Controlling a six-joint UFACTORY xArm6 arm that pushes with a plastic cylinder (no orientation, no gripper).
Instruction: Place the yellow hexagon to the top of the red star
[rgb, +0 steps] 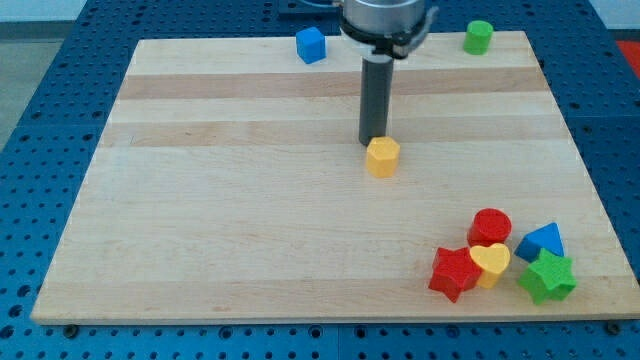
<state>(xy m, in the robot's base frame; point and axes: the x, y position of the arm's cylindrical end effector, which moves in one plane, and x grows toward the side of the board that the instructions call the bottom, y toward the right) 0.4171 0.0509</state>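
Yellow hexagon seemingly touches my tip from the side.

Board under my tip: pale banded wood, smooth matt. Yellow hexagon touching it: matt plastic-looking. My rod: dark, dull.

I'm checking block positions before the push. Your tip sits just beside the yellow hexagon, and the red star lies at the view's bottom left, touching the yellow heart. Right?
Not quite: the red star lies at the view's bottom right, as the camera view shows. My tip does sit just beside the yellow hexagon, and the star does touch the yellow heart.
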